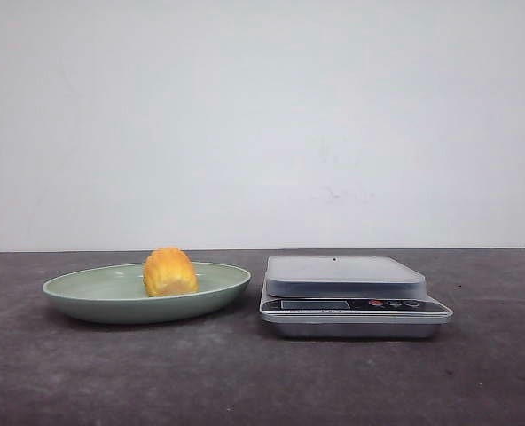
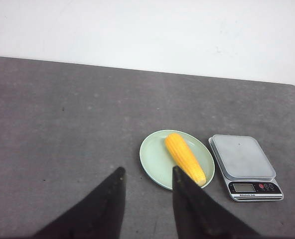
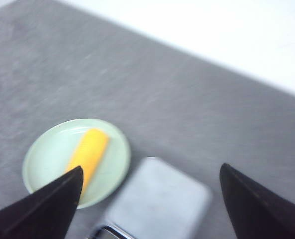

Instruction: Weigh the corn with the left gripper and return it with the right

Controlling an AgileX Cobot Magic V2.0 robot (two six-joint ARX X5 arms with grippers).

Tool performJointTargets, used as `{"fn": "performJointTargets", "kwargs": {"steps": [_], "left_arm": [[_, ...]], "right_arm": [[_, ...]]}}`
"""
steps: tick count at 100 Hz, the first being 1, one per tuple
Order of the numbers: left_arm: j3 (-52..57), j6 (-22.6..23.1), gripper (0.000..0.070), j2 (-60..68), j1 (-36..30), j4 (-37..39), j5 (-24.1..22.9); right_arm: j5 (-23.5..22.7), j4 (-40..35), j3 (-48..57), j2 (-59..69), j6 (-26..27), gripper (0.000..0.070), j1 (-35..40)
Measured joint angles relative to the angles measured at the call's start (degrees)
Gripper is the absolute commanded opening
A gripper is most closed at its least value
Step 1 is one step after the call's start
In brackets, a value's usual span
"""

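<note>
While the corn [image 2: 185, 158] lies on its side in the pale green plate [image 2: 152, 157], nothing has lifted it yet, so by my reading the weighing has not begun. In the left wrist view it sits ahead of the left gripper [image 2: 146, 180] and a little off toward the side of the finger [image 2: 190, 196] nearer the scale, well apart from both tips and below them on the table [image 2: 63, 124]. Its long axis runs slantwise across the plate, one end pointing roughly back toward that finger, the other away from it; from the front it shows end-on as a stubby yellow lump. The left fingers stand apart with nothing between them, a gap that looks too narrow to take the cob across its width. I judge that the wrist would need to turn so the fingers straddle the cob crosswise, not along its length.

The right gripper [image 3: 150, 181] is spread much wider, also empty, and hovers high; between its fingers the blurred right wrist view shows the scale [image 3: 160, 204], with the plate beyond one finger. The left arm seems better lined up on the corn.

The plate holds only the corn. Just beside it, the scale's platform [image 1: 342, 269] carries nothing.
</note>
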Motion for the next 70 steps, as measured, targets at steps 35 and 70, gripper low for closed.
{"fn": "performJointTargets", "kwargs": {"steps": [35,70], "left_arm": [[0.0,0.0,0.0161,0.0,0.0,0.0,0.0],[0.0,0.0,0.0162,0.0,0.0,0.3,0.0]], "right_arm": [[11.8,-17.6,0.2,-22.8,2.4,0.0551,0.1],[12.3,-13.2,-12.4,-35.2,6.9,0.0550,0.1]]}}
